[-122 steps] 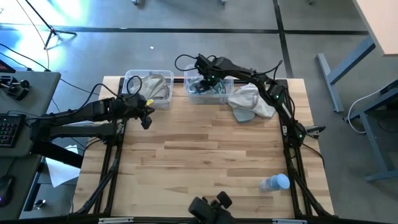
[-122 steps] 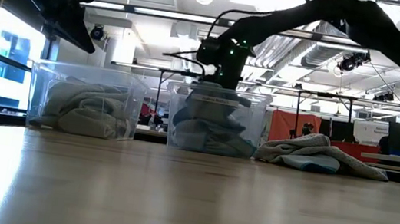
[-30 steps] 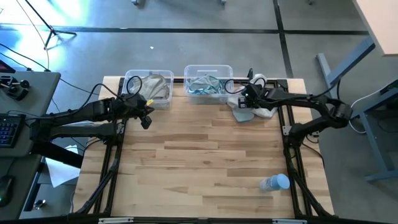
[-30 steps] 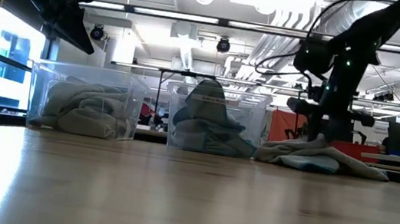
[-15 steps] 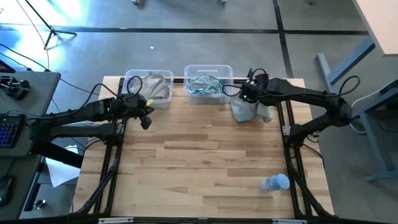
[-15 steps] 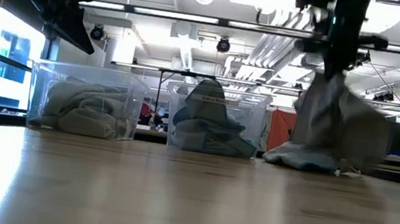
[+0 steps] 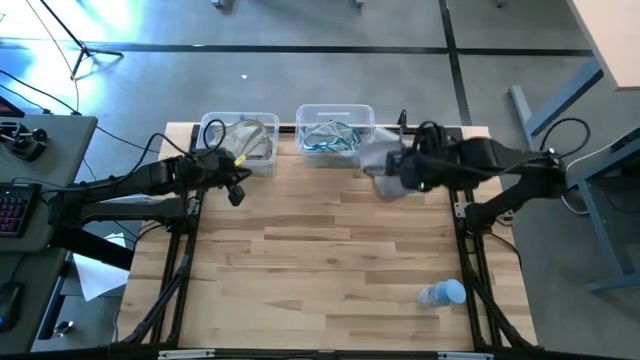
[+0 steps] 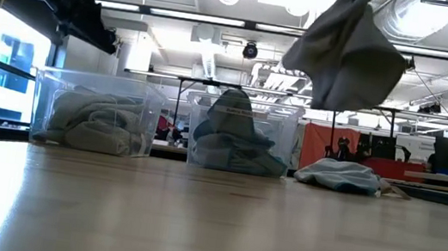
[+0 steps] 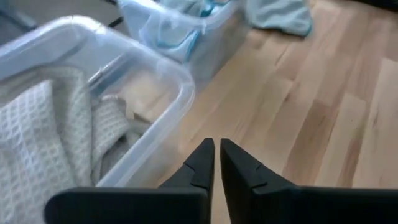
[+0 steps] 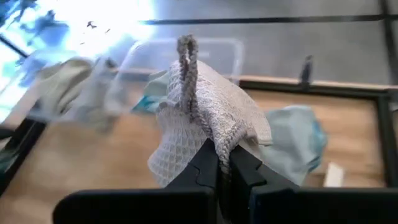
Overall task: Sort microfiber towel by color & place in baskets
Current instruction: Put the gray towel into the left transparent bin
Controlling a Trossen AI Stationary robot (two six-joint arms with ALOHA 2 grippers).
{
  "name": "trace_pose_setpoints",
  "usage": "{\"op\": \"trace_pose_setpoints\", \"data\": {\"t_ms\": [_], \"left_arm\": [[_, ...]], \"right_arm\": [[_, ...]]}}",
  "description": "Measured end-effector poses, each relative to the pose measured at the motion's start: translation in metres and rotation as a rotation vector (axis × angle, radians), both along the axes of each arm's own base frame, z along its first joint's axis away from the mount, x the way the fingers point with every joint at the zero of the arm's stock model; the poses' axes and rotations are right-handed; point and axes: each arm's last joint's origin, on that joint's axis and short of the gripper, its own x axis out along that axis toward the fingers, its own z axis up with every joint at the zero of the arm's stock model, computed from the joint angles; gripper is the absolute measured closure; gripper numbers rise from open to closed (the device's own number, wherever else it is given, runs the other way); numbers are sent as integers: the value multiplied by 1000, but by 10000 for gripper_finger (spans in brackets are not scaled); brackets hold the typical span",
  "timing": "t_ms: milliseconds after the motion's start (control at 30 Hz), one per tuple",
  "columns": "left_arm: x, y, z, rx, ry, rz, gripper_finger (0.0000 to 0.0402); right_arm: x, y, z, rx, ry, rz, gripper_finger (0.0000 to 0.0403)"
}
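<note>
My right gripper [image 10: 222,167] is shut on a light grey-beige microfiber towel [image 8: 346,51], held high above the table's far right part, just right of the baskets. A pale blue towel [image 8: 343,176] lies flat on the table below it. The left basket [image 7: 240,140] holds grey-beige towels. The right basket [image 7: 335,130] holds pale blue ones. My left gripper [image 9: 216,163] is shut on nothing. It hovers at the near right corner of the left basket [image 9: 124,93]. My right gripper pinches a bunched fold of the grey towel [image 10: 217,140] between its two fingers, several layers together. A ridge of cloth [image 10: 186,62] stands out beyond the fingertips. The rest of the towel [image 8: 345,63] hangs slack and clear of the table and of the blue towel.
A small bluish plastic bottle [image 7: 442,293] lies near the table's near right corner. The middle and near left of the wooden table [image 7: 300,260] are bare. Desks and equipment stand in the room beyond.
My right gripper has risen from the pile at the far right with the grey towel. The towel first trailed on the pile and now hangs clear. The pale blue towel has stayed on the table.
</note>
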Motion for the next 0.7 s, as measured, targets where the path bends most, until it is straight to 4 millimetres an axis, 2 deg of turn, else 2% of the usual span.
{"op": "trace_pose_setpoints", "data": {"t_ms": [167,400,567,700], "left_arm": [[4,-3,3,-25,-47,-129,336],[11,-9,11,-22,-141,-271,240],[16,-15,17,-30,-221,-386,181],[23,-19,23,-21,-287,-423,151]], "right_arm": [[20,36,-15,25,20,91,402],[76,76,-53,7,33,207,402],[125,88,-77,-38,-9,343,402],[158,86,-85,-87,-56,465,403]]}}
